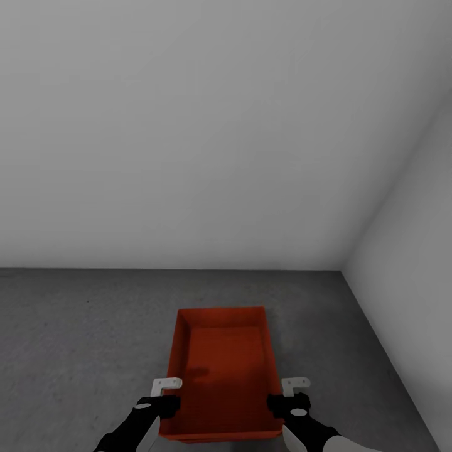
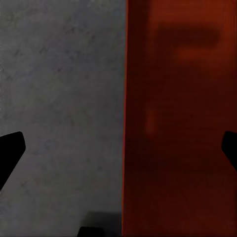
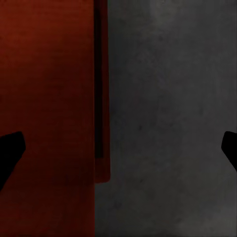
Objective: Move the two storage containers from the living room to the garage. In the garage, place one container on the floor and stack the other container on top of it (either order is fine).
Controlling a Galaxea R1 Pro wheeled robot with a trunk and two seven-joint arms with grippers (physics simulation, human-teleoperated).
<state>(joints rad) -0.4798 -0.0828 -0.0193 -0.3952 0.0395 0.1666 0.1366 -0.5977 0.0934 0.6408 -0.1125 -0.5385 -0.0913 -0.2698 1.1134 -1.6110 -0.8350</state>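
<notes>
Both pincers flank an orange-red storage container (image 1: 223,376) above the concrete floor (image 1: 81,339).

Both arms reach forward and down, held about level with each other. The left gripper (image 1: 164,394) and right gripper (image 1: 290,394) each have their fingers spread wide apart, dark fingertips (image 2: 11,150) at opposite sides.

The container's (image 1: 223,376) near corners are in view.
</notes>
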